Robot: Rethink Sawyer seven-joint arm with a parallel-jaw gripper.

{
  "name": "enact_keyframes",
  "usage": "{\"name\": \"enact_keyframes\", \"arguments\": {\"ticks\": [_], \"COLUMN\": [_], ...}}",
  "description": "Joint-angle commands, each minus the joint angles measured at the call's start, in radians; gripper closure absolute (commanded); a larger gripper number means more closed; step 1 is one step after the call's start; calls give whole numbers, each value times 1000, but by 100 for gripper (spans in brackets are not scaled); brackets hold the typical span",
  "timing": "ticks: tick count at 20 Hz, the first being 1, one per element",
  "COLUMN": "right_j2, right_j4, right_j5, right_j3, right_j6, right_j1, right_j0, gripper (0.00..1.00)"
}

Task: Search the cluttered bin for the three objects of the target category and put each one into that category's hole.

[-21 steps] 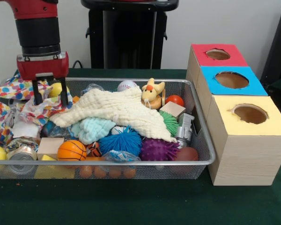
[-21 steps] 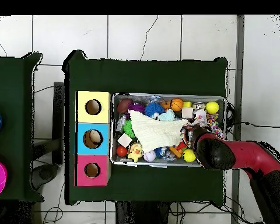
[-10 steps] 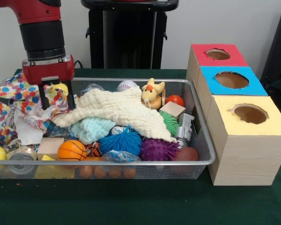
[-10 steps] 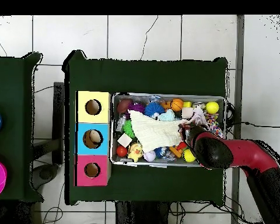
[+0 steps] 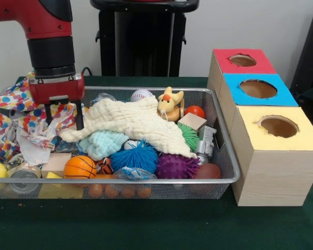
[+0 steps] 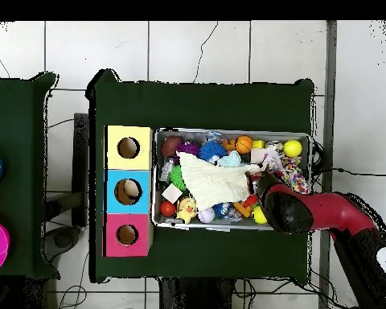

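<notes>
At the bin's (image 5: 219, 179) left end, the gripper (image 5: 62, 116) hangs with fingers apart astride the spotted cloth (image 5: 26, 120). Best lower squarely, pinch one fold, then lift slowly so neighbouring toys stay put.

red arm (image 6: 309, 211) reaches over the bin's (image 6: 159, 179) right end; cream cloth (image 6: 216, 180) lies mid-bin.

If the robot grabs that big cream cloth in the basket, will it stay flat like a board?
Probably not. The cream cloth lies draped and wrinkled over the toys, so it would likely hang limp and floppy. It looks thin and soft, so probably light. It overlaps the blue spiky ball, which it may nudge.
</notes>
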Motion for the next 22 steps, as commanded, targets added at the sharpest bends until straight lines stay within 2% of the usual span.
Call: {"name": "enact_keyframes", "arguments": {"ticks": [1, 6, 8, 12, 16, 22], "right_j2": [-59, -189, -225, -230, -237, -200], "right_j4": [-57, -147, -161, -139, -145, -114], "right_j5": [17, 22, 10, 26, -5, 29], "right_j3": [-75, -129, -139, -155, -168, -173], "right_j6": [-22, 57, 78, 39, 21, -60], "right_j1": [-5, -37, -49, -69, -47, -45], "right_j0": [41, 151, 180, 186, 179, 139], "gripper": [0, 0, 0, 0, 0, 0]}}
